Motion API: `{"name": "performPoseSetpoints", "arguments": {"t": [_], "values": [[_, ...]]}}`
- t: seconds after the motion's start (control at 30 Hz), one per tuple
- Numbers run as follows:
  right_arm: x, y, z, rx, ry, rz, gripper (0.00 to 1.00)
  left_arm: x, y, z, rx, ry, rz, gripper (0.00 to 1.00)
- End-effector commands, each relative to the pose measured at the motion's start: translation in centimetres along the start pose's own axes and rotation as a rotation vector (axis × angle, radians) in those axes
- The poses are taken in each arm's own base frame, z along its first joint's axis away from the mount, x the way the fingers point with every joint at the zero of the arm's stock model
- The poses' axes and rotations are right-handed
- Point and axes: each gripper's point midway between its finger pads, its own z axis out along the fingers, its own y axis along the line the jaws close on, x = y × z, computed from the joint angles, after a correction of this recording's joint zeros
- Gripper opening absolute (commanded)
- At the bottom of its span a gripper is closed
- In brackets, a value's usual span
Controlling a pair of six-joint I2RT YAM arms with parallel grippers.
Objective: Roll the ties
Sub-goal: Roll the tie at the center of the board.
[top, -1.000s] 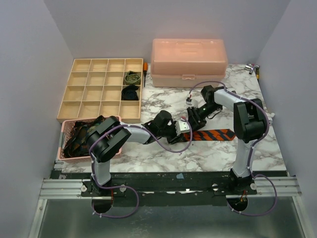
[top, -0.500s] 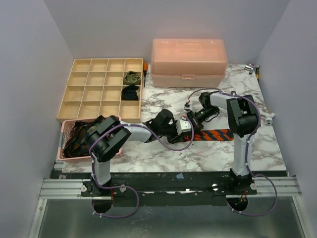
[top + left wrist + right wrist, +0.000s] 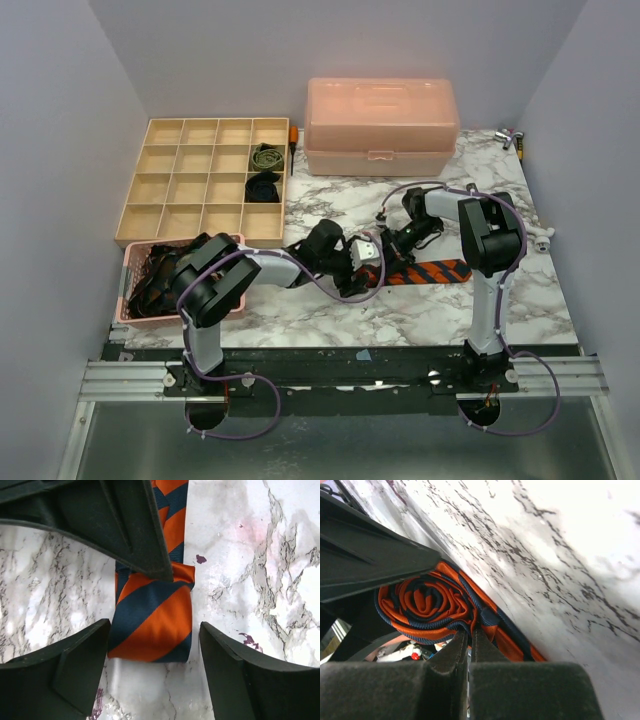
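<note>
Left jaws spread, rolled striped tie (image 3: 152,615) between them, right jaws pinching it

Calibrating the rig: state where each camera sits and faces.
Top external: above, behind the bases, looking down at the table; left arm and right arm show.
Left wrist: slanting down at the striped tie's roll, between the open left pincer.
Right wrist: low, side-on to the roll's spiral; shut right pincer below.
Wrist views share that roll.
</note>
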Motion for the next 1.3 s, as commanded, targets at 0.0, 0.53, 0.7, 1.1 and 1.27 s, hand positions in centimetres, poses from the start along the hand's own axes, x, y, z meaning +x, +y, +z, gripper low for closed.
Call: {"name": "performPoseSetpoints", "arguments": {"t": [0.0,0.53,0.7,1.1,1.27], "values": [[-0.3,-7.1,0.9,0.295,0.018,-0.032,0.00,-2.9,-0.1,-1.3,0.021,-0.137,0.037,0.79],[-1.4,-9.6,0.2,0.427,0.022,-0.057,0.00,-3.2,0.8,3.0,0.048,-0.173,0.054,0.57],[-1.6,-7.4,-0.4,0.367,0.006,-0.063,0.00,0.0,0.7,2.5,0.025,-0.056,0.032,0.31],[-0.5,3.2,-3.4,-0.037,-0.062,-0.059,0.45,3.2,0.5,2.0,0.014,0.075,-0.013,0.24],[-0.2,4.2,-3.1,-0.123,-0.048,-0.058,0.52,2.9,0.7,2.1,0.017,0.083,-0.013,0.26]]}}
